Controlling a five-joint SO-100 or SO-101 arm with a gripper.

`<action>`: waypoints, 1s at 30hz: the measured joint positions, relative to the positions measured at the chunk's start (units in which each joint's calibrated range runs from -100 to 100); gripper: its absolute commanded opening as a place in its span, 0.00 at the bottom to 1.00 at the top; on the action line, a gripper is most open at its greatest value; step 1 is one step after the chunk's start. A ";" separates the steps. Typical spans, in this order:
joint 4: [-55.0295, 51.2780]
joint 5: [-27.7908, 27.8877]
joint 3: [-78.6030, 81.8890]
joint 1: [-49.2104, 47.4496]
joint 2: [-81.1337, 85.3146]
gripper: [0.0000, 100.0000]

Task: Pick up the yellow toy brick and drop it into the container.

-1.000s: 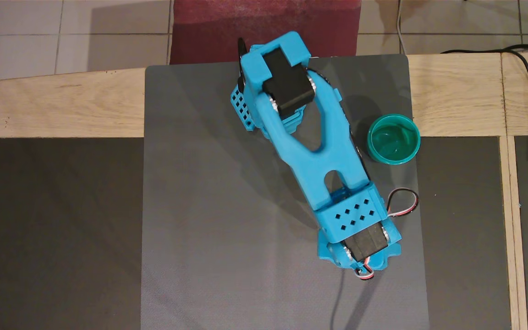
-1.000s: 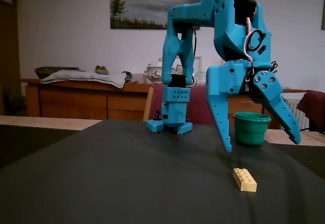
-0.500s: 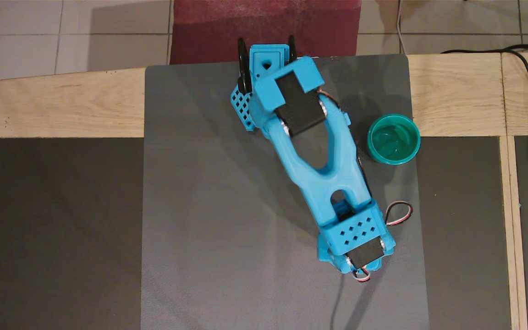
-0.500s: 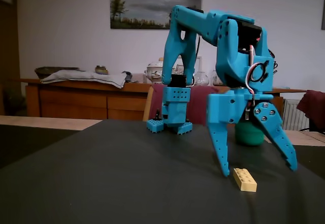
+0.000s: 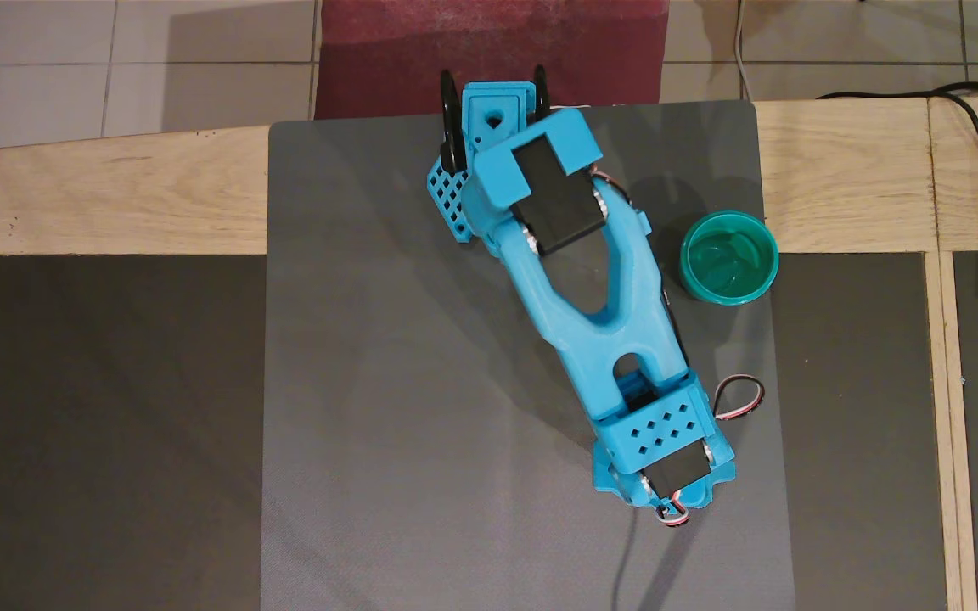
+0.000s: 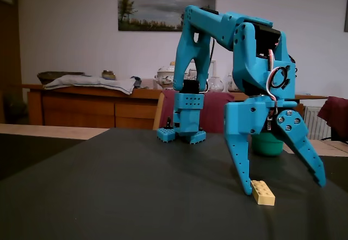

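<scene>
At lower right of the fixed view, the spread hand (image 6: 284, 188) straddles the brick (image 6: 262, 192), probably light, stiff, best pinched across its long sides.

Gripper (image 6: 283, 188) low, jaws wide apart, tips seemingly near mat

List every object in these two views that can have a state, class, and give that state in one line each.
gripper: open, jaws spread wide, tips low over the mat astride the brick.
yellow toy brick: lying flat on the mat, studs up, not gripped; hidden under the arm in the overhead view.
container: upright, nothing inside.
</scene>
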State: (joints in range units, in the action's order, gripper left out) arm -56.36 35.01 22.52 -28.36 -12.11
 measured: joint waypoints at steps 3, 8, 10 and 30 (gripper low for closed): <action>0.00 0.00 0.00 0.00 0.00 0.16; 0.09 0.00 -0.09 0.00 0.00 0.01; 0.09 0.00 -0.09 0.00 0.00 0.00; -35.46 -8.09 -20.66 -14.18 8.58 0.00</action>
State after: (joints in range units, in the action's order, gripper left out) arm -91.82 26.92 1.86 -42.54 -3.53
